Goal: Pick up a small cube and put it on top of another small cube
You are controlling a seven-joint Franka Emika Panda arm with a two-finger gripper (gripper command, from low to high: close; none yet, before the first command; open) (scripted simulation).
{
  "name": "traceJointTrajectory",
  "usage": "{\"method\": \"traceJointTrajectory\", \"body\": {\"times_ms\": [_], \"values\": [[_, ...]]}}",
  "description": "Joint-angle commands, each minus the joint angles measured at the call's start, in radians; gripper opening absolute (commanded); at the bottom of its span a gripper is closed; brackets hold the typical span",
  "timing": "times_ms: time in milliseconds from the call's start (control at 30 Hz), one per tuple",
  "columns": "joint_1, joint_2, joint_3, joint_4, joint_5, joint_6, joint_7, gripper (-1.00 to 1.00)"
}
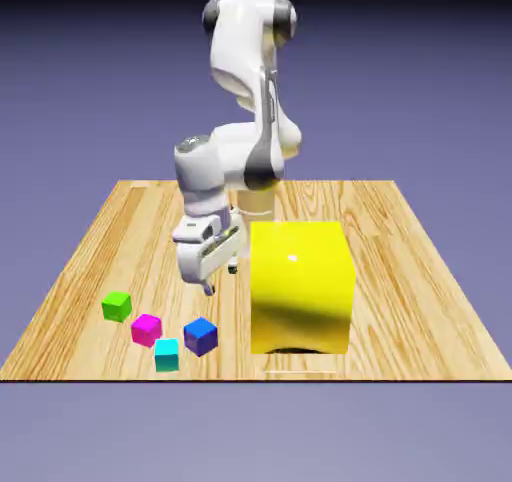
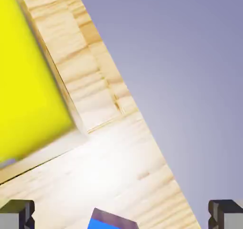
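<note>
On the wooden table we see four small cubes gathered toward the exterior view's lower left, all resting on the boards; the small dark blue cube sits nearest the middle, with the cyan cube just beside it toward the table's near edge, the magenta cube next to that, and the green cube farthest to the exterior view's left. To the exterior view's right of this group stands the large yellow block, far bigger than any cube and apart from them.

Above the table we find the gripper tilted and hanging in the air beside the yellow block, higher than the blue cube and not touching it; nothing lies between the fingers. Through the hand view the gripper shows its two grey fingertips spread wide at the bottom corners, so we call the tool released and empty; the small dark blue cube peeks in at the bottom edge between them, only its top part visible. The yellow block fills the upper left of that view; pale wood runs diagonally across it; the plain backdrop takes the right side.
</note>
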Motion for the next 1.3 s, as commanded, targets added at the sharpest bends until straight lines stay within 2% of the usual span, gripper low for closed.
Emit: {"method": "traceJointTrajectory", "body": {"times_ms": [0,1100,1167,1267], "values": [[0.007,0.016,-0.012,0.010,0.009,-0.015,-0.044,0.00],[0.209,0.545,-0.393,0.325,0.308,-0.498,-1.479,0.00],[0.211,0.552,-0.398,0.329,0.313,-0.504,-1.498,0.00],[0.176,0.660,-0.300,0.295,0.432,-0.392,-1.568,0.00]]}}
